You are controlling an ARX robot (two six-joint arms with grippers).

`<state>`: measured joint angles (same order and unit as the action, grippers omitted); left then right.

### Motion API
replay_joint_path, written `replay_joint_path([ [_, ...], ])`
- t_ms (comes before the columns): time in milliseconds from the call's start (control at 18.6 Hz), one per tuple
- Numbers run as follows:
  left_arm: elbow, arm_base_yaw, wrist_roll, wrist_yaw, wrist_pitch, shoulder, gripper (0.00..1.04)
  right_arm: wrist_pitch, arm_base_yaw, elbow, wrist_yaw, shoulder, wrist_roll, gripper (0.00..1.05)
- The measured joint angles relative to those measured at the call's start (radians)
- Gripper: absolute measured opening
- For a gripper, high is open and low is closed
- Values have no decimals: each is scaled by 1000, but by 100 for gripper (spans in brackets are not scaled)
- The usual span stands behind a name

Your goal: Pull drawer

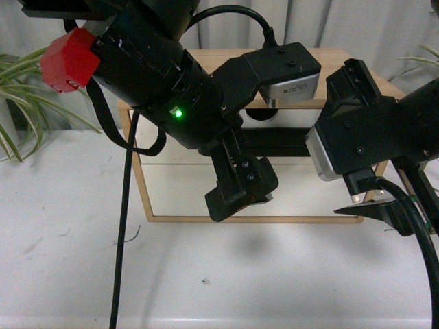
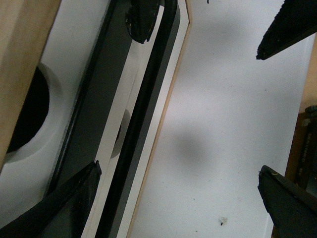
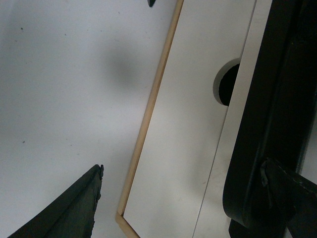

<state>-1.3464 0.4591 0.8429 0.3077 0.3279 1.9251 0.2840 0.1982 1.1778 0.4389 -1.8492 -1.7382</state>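
Note:
The drawer is the upper one in a light wood cabinet. It has a white front, a half-round notch and a long black bar handle, and looks flush with the frame. My left gripper hangs open in front of the cabinet's middle. In the left wrist view the left gripper spans from the handle to the table, holding nothing. My right gripper is open at the cabinet's right end. In the right wrist view the right gripper has one finger against the handle's rounded end.
A notched white lower drawer front sits below the task drawer. The cabinet stands on a white table. Leafy plants flank it at the back. A black cable hangs from the left arm, near a red block.

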Motion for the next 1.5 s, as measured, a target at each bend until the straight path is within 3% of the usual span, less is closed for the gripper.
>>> replay_joint_path([
  [1127, -6, 0, 0, 27, -31, 63, 98, -18, 5, 9, -5, -77, 10, 98],
  [1502, 67, 14, 8, 47, -68, 34, 98, -55, 12, -79, -23, -15, 49, 98],
])
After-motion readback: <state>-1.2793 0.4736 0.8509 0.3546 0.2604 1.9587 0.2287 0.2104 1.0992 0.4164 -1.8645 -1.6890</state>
